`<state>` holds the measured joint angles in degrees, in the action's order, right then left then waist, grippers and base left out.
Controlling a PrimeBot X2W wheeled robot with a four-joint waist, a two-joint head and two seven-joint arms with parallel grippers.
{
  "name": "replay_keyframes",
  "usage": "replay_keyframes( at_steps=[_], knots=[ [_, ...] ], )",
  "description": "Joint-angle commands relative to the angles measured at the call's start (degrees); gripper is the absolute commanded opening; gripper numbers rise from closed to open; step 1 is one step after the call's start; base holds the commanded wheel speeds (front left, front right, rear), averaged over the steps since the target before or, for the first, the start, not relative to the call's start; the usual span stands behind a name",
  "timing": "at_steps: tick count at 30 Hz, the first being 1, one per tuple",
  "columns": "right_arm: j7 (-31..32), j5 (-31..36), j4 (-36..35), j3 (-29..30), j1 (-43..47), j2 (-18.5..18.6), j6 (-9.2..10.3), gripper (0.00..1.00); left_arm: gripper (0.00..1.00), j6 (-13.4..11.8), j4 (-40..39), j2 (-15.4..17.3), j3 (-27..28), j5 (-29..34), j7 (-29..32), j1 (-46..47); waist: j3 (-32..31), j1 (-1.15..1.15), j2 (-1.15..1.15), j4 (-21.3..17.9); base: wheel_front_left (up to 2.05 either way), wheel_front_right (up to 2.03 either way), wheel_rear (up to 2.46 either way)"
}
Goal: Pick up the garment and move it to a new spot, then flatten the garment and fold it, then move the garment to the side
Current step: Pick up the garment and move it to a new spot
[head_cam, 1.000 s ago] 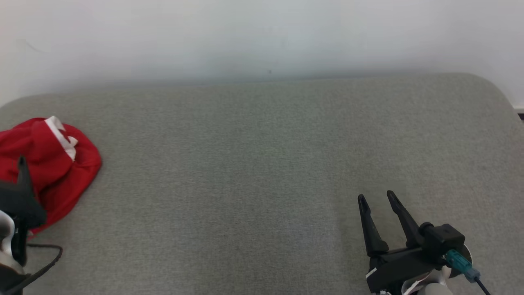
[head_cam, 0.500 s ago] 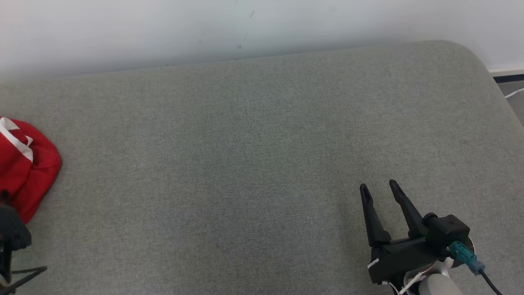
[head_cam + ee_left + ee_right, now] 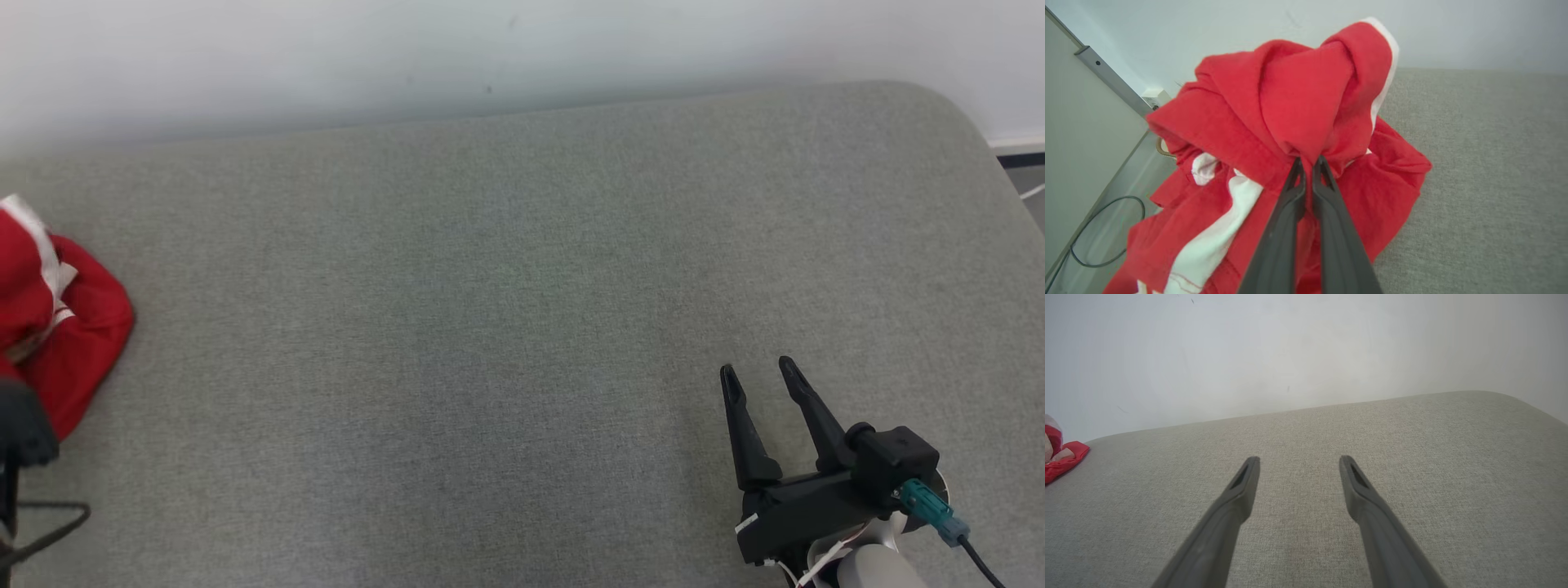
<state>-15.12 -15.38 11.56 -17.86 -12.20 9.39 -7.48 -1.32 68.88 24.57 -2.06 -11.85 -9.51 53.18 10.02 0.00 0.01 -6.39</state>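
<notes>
Left pincer has clamped garment (seemingly lifted); right pincer wide.

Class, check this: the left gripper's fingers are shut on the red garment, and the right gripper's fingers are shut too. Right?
No. The right gripper has its fingers open, as the right wrist view shows; the left gripper is shut on the red garment.

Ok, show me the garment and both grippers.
garment [image 3: 1302,98], left wrist view, bunched red fold.
left gripper [image 3: 1309,160], left wrist view, midway between its jaw tips.
right gripper [image 3: 1299,458], right wrist view, midway between its jaw tips.
</notes>
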Motion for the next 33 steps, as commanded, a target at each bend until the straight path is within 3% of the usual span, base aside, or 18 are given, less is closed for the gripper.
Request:
replay_keyframes(
  at_steps=[1,6,15,33],
  knots=[
    [0.0,-0.2,0.0,-0.1,0.4,-0.1,-0.02,1.00,0.00,0.1,-0.5,0.1,-0.4,0.6,-1.0,0.8,-0.8,0.00,-0.01,0.6,0.00,0.00,0.00],
    [0.0,-0.3,0.4,0.1,1.3,-0.6,-0.02,1.00,0.00,3.1,-5.0,0.0,-3.3,2.3,-4.3,4.4,-3.2,0.00,-0.01,1.5,0.00,0.00,0.00],
    [0.0,-0.7,0.8,0.3,2.4,-1.2,-0.02,1.00,0.00,5.7,-16.0,-2.8,-7.2,3.7,-5.6,7.1,-5.7,0.00,-0.01,1.0,0.00,0.00,0.00],
    [0.0,-0.6,0.9,1.2,1.8,-2.3,-0.01,1.00,0.00,7.4,-39.4,-9.3,-14.5,2.3,0.7,0.5,-5.8,0.00,-0.01,-8.1,0.00,0.00,0.00]
  ],
)
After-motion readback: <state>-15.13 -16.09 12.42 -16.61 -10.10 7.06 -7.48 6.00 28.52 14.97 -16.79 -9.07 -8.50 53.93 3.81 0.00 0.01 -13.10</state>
